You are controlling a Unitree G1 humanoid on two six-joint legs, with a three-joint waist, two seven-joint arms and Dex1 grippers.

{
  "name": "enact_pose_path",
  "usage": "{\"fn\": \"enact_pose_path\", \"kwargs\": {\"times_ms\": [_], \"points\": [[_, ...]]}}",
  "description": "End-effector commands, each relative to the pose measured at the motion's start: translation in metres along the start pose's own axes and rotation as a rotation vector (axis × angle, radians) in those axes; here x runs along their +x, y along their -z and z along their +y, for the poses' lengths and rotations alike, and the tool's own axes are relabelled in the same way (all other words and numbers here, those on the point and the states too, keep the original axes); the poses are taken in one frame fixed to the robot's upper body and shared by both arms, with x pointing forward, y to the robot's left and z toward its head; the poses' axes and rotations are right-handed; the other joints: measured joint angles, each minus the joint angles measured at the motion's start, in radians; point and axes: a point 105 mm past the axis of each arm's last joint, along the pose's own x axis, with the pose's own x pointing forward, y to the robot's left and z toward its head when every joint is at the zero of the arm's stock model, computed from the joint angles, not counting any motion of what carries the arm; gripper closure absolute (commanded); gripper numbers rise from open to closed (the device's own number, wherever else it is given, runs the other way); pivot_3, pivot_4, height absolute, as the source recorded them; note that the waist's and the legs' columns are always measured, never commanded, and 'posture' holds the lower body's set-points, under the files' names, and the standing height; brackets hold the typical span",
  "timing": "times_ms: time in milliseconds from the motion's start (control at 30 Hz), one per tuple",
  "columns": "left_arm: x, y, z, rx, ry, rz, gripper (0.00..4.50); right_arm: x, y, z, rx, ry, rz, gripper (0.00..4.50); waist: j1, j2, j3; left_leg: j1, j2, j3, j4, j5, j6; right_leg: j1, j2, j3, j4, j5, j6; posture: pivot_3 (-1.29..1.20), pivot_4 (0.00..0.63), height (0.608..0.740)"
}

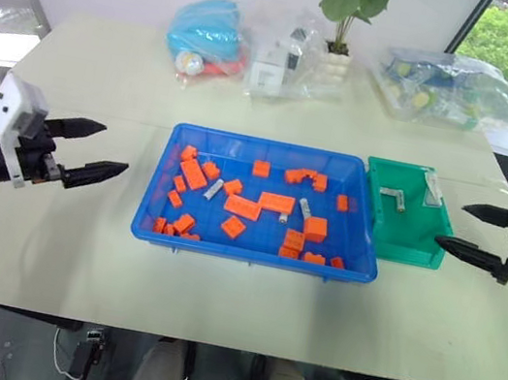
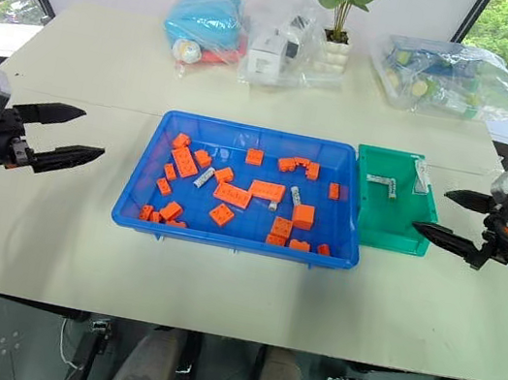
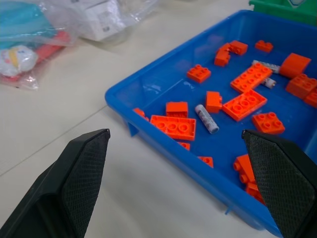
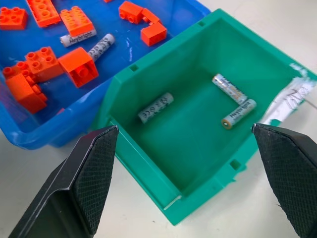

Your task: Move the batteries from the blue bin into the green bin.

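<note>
Both claws, left claw (image 1: 86,150) and right claw (image 1: 471,229), gaping empty at frame edges; three batteries (image 4: 155,107) in green bin (image 1: 433,243), three left in blue bin (image 1: 254,248).

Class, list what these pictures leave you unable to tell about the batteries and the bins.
- Print on the batteries in the green bin: too small to read, right wrist view.
- Blue bin: far end cut off by the left wrist view's edge.
- Battery count in the blue bin: uncertain; orange bricks may cover some, head views.
</note>
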Motion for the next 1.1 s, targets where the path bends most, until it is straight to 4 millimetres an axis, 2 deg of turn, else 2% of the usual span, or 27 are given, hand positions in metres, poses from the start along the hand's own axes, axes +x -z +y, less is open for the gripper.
{"fn": "enact_pose_path", "kwargs": {"times_ms": [33, 367, 467, 767, 900, 967, 1033, 1100], "points": [[-0.005, -0.009, -0.001, 0.063, -0.01, -0.01, 0.0, -0.001, -0.015, 0.002, -0.049, -0.011, -0.023, 0.05, -0.001, 0.0, 0.0, 0.0, 0.0, 0.0, 0.0, 0.0, 0.0, 0.0, 0.0, 0.0, 0.0, 0.0, 0.0, 0.0, 0.15, 0.736], [-0.007, -0.008, 0.003, 0.048, -0.057, 0.005, 0.0, 0.006, -0.016, 0.006, -0.035, -0.001, -0.036, 0.05, 0.0, 0.0, 0.0, 0.0, 0.0, 0.0, 0.0, 0.0, 0.0, 0.0, 0.0, 0.0, 0.0, 0.0, 0.0, 0.0, 0.15, 0.736], [-0.008, -0.008, -0.001, 0.031, -0.044, 0.007, 0.0, 0.007, -0.015, 0.009, 0.015, -0.021, -0.04, 0.05, -0.001, 0.0, 0.0, 0.0, 0.0, 0.0, 0.0, 0.0, 0.0, 0.0, 0.0, 0.0, 0.0, 0.0, 0.0, 0.0, 0.15, 0.736], [-0.008, -0.009, -0.009, 0.056, -0.031, 0.014, 0.0, 0.014, -0.021, 0.004, -0.047, -0.013, -0.036, 0.05, -0.001, 0.001, 0.0, 0.0, 0.0, 0.0, 0.0, 0.0, 0.0, 0.0, 0.0, 0.0, 0.0, 0.0, 0.0, 0.0, 0.15, 0.736], [-0.005, -0.01, -0.018, 0.062, 0.005, 0.01, 0.0, 0.026, -0.034, 0.002, -0.085, -0.028, -0.055, 0.05, -0.004, 0.001, 0.001, 0.0, 0.0, 0.001, 0.0, 0.0, 0.0, 0.0, 0.0, 0.0, 0.0, 0.0, 0.0, 0.0, 0.15, 0.736], [-0.003, -0.009, -0.022, 0.05, 0.025, 0.004, 0.0, 0.038, -0.048, 0.003, -0.107, -0.035, -0.088, 0.05, -0.009, 0.001, 0.001, 0.0, 0.0, 0.0, 0.0, 0.0, 0.0, -0.001, 0.0, 0.0, 0.0, 0.0, 0.0, 0.0, 0.15, 0.736], [-0.002, -0.007, -0.03, 0.039, 0.058, 0.008, 0.0, 0.057, -0.067, 0.011, -0.11, -0.063, -0.139, 0.05, -0.013, 0.001, 0.001, 0.0, 0.0, 0.0, 0.0, 0.0, 0.0, -0.001, 0.001, 0.0, 0.001, 0.0, 0.0, 0.0, 0.15, 0.736], [-0.001, -0.006, -0.038, 0.035, 0.103, 0.013, 0.0, 0.08, -0.086, 0.028, -0.102, -0.118, -0.188, 0.05, -0.025, 0.001, 0.001, 0.0, 0.0, 0.0, 0.0, 0.0, 0.0, -0.001, 0.001, 0.0, 0.001, 0.0, 0.0, 0.0, 0.15, 0.736]]}}
